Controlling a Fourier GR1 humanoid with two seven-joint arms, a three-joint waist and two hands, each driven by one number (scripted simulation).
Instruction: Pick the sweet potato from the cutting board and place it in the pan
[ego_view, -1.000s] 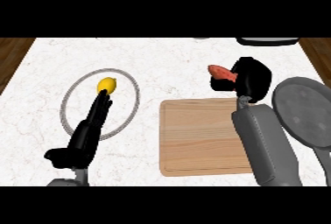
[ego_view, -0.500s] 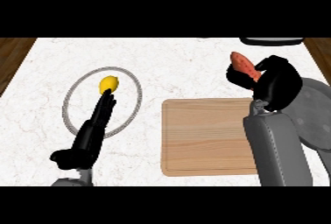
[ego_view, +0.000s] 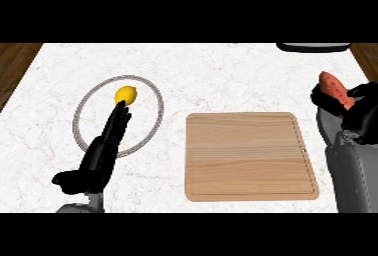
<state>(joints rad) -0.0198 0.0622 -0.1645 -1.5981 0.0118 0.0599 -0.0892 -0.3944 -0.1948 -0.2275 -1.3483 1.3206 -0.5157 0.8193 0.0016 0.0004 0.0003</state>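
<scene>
Your right hand (ego_view: 360, 111) is at the right edge of the view, fingers curled round the sweet potato (ego_view: 334, 92). The potato stands out of the hand's upper left side, clear of the board (ego_view: 251, 156) and held above the pan (ego_view: 326, 125), of which only a grey strip shows beside your right forearm. The board lies bare on the counter (ego_view: 221, 70), just left of the pan. Your left hand (ego_view: 111, 137) is released, fingers straight, stretched over the plate (ego_view: 156, 102) at the left, fingertips at a lemon (ego_view: 126, 94) on that plate. A dark item (ego_view: 313, 47) sits at the counter's far right edge, cut off by the view.
</scene>
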